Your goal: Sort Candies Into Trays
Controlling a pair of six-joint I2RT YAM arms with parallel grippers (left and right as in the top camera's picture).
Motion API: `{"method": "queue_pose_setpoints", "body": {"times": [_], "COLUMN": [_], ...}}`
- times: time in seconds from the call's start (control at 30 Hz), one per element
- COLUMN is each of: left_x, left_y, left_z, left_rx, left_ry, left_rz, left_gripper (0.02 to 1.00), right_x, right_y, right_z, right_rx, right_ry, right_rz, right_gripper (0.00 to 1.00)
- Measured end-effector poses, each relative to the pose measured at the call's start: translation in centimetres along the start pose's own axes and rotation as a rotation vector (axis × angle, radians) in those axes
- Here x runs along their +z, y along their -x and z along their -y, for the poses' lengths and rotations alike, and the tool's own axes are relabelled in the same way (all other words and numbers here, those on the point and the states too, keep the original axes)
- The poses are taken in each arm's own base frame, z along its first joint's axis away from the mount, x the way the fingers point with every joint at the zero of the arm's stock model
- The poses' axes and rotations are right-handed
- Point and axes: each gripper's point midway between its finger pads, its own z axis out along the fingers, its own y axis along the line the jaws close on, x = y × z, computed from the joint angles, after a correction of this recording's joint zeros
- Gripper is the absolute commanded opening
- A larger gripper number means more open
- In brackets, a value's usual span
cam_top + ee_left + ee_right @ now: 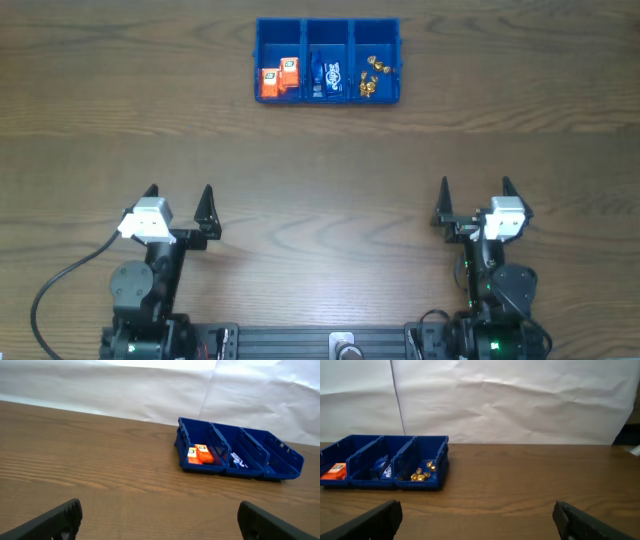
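Blue tray (328, 21): a plastic bin with three compartments side by side. It sits at the far side of the wooden table (320, 170), roughly midway between the two arms and well apart from both.
Left compartment: orange candies (280, 80), boxy wrapped pieces bunched toward the near end, on the left arm's side of the tray.
Middle compartment: blue-wrapped candies (326, 78) in a small heap. Their number is hard to tell against the blue walls.
Right compartment: gold candies (370, 78), small round foil pieces lying loosely, on the right arm's side of the tray.
Mixing: none that I can make out. Each compartment appears to hold a single kind.
Left gripper (179, 192): sits near its own base, well short of the tray. Its fingers (60, 517) are spread wide with nothing between them.
Right gripper (476, 186): also near its own base and well short of the tray, with its claw spread wide and carrying nothing.
Done: judging from how things lie, the sorting itself. Every candy visible is inside the tray and grouped with its own kind.
Left to do: probably nothing. With both claws unloaded and parked, this reads as the end of the task.
Caveat: any candy lying beyond the edges of the views would not be counted here, and the middle heap is too indistinct to rule out a stray piece.
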Motion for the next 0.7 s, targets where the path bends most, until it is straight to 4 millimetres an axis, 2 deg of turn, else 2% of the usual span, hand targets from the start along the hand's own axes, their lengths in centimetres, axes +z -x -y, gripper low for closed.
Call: {"method": "queue_pose_setpoints", "body": {"times": [0.17, 0.3, 0.7], "left_x": [0.0, 0.0, 0.0], "left_y": [0.0, 0.0, 0.0], "left_z": [0.0, 0.0, 0.0], "left_rx": [0.0, 0.0, 0.0], "left_ry": [0.0, 0.0, 0.0], "left_rz": [0.0, 0.0, 0.0], "left_gripper": [0.998, 0.998, 0.998], "right_x": [0.0, -0.1, -0.1], "right_y": [-0.4, -1.7, -1.8], "right_z": [0.0, 0.0, 0.0], "right_rx": [-0.011, -0.012, -0.013], "right_ry": [0.003, 0.004, 0.004], "right_rz": [-0.017, -0.07, -0.072], "right_gripper": [0.998, 0.998, 0.998]}}
